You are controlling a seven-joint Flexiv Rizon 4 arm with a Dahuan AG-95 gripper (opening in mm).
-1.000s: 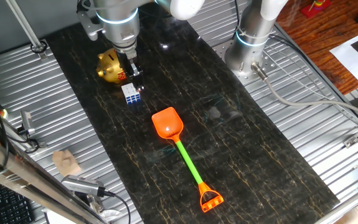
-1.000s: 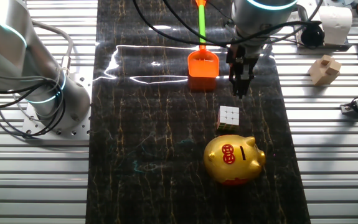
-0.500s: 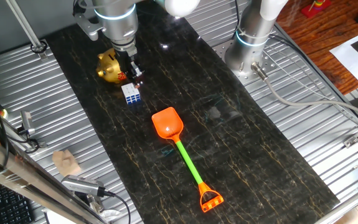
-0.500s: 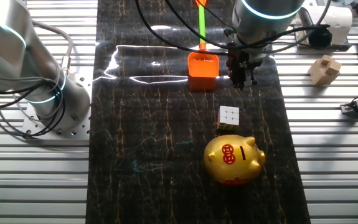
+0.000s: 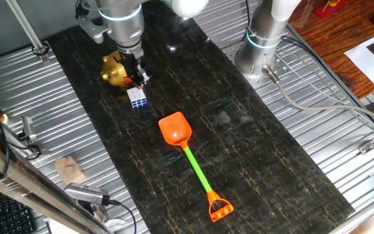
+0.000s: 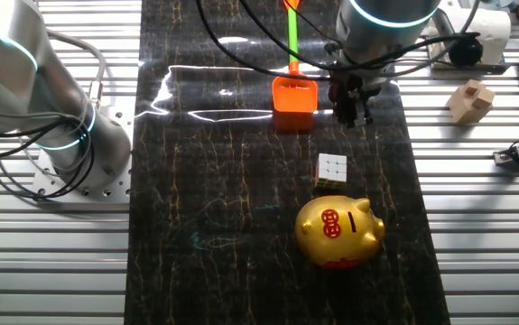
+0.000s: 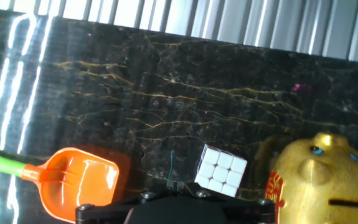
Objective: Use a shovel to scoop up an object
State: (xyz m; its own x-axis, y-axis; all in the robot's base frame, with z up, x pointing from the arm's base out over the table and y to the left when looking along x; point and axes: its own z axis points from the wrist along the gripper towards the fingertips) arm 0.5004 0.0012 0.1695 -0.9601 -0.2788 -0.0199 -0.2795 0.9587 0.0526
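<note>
The shovel lies flat on the dark mat, its orange blade (image 5: 175, 128) pointing toward the cube and its green shaft (image 5: 198, 166) running to the orange loop handle (image 5: 220, 209). The small white-and-blue cube (image 5: 137, 97) sits next to the gold piggy bank (image 5: 115, 70). My gripper (image 5: 140, 78) hangs above the mat just beside the cube, fingers together and holding nothing. In the other fixed view it (image 6: 351, 114) is right of the blade (image 6: 294, 95) and above the cube (image 6: 331, 169) in the picture. The hand view shows the blade (image 7: 79, 183), the cube (image 7: 221, 169) and my gripper (image 7: 174, 185).
The piggy bank (image 6: 338, 231) stands close behind the cube. A second arm's base (image 5: 261, 45) stands at the mat's edge. A wooden block (image 6: 471, 99) and cables lie on the ribbed metal beside the mat.
My gripper has turned a little and stayed beside the cube. The shovel, cube and piggy bank have not moved.
</note>
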